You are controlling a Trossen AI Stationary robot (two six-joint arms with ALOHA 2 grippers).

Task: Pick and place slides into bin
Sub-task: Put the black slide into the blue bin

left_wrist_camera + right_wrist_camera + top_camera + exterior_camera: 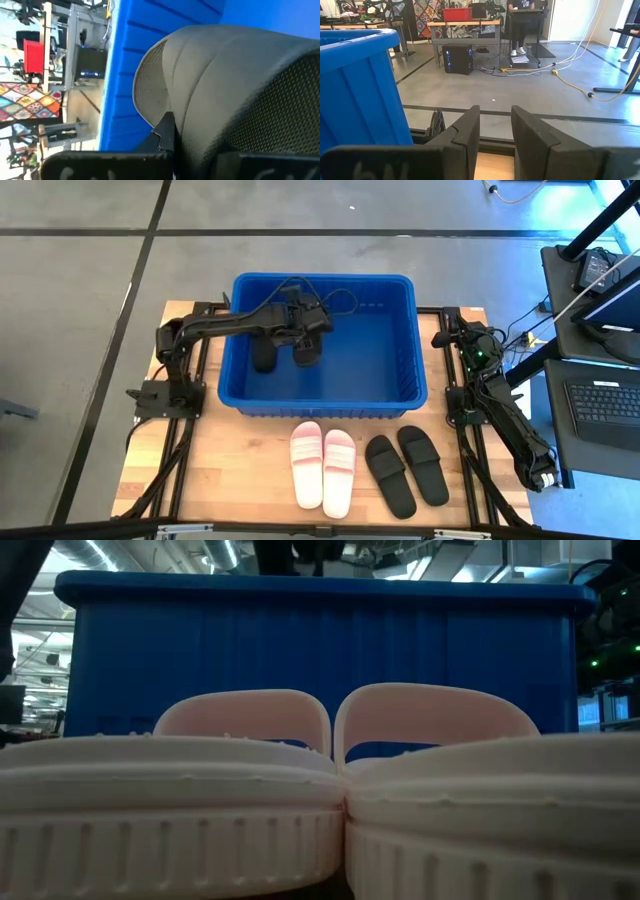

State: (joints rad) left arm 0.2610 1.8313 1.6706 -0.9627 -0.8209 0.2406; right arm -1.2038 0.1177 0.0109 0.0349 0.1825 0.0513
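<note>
Bin: the blue bin (322,380) stands at the far middle of the wooden table (240,470); in the low view its long front wall (320,660) fills the background behind the pale sandals.
Left arm: it reaches from the table's left side over the bin's rim.
Left tool: the left tool (306,330) hangs above the bin, over its left half, with its fingers closed on a black sandal (308,348); in the left wrist view the sandal's grey-looking strap (240,85) fills most of the picture, clear of the bin's ribbed inner wall (130,65).
Second black sandal in the bin: another black sandal (263,352) lies on the bin floor just left of the held one.
Pale pair: two pink-white sandals (322,465) lie side by side on the table in front of the bin, touching along their inner edges; the low view shows their ribbed soles and arched straps (345,730) close up.
Black pair on the table: two black sandals (406,468) lie just right of the pale pair, slanted, close together.
Right arm: it rests along the table's right edge, well apart from the sandals.
Right tool: the right tool (496,135) is partly open, a narrow gap between its dark fingers, with nothing in it, beside the bin's outer corner (360,85).
</note>
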